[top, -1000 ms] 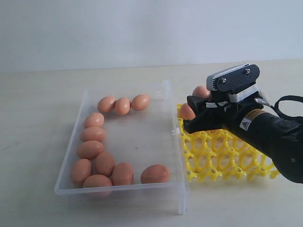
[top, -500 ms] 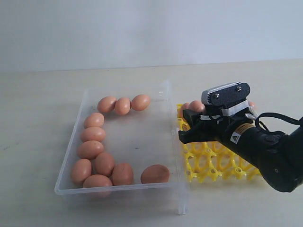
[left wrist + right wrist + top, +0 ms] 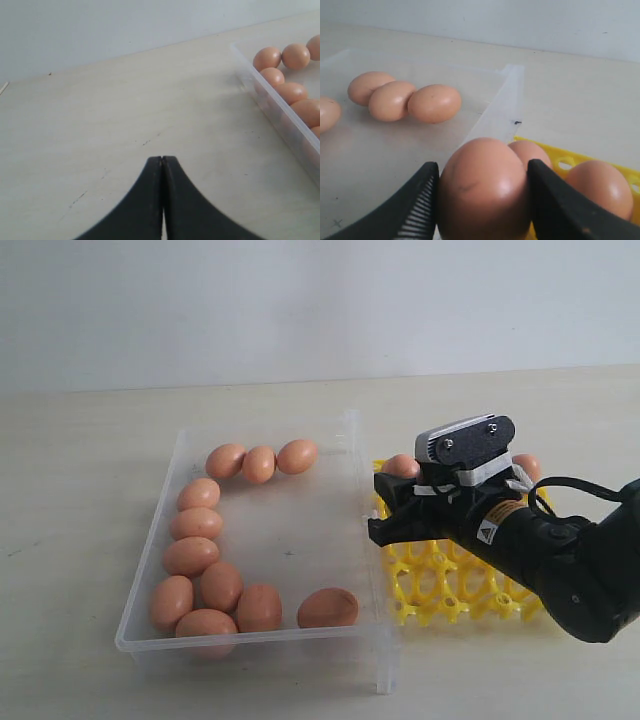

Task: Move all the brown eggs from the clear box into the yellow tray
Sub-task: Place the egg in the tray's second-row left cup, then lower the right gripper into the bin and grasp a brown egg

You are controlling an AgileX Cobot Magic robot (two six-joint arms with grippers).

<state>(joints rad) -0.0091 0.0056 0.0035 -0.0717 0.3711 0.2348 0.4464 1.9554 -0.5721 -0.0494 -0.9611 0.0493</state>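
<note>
**Pale bench, one egg in the clamp at the tray's rim**

Pale and lightly scuffed, the bench (image 3: 80, 440) fills our frame beneath a plain white wall (image 3: 300, 300). The clear box (image 3: 290, 515) is the biggest thing on it, lying left of centre with its long sides running away from the camera. From the right comes the black right arm (image 3: 560, 560), slanted low over the yellow tray (image 3: 440, 585). The tray sits just beside the box's right wall; we cannot tell whether the two touch.

The right end effector (image 3: 383, 508) hangs at the border between box and tray. Our right wrist view shows it grasping a held egg (image 3: 482, 187), with its two black fingers (image 3: 417, 210) spread wide around the shell and the tray's yellow rim close behind. The left end effector (image 3: 162, 161) is clenched, its tips pressed together with nothing between them. It sits over bare bench near one long wall of the box.

We count eleven brown eggs (image 3: 197, 524) in the box. Three lie in a row at the far end and three run down the left wall. Four bunch in the near left corner, and one lies apart by the near wall. Two tray eggs (image 3: 600, 187) sit in the yellow lattice behind the held one.
</note>
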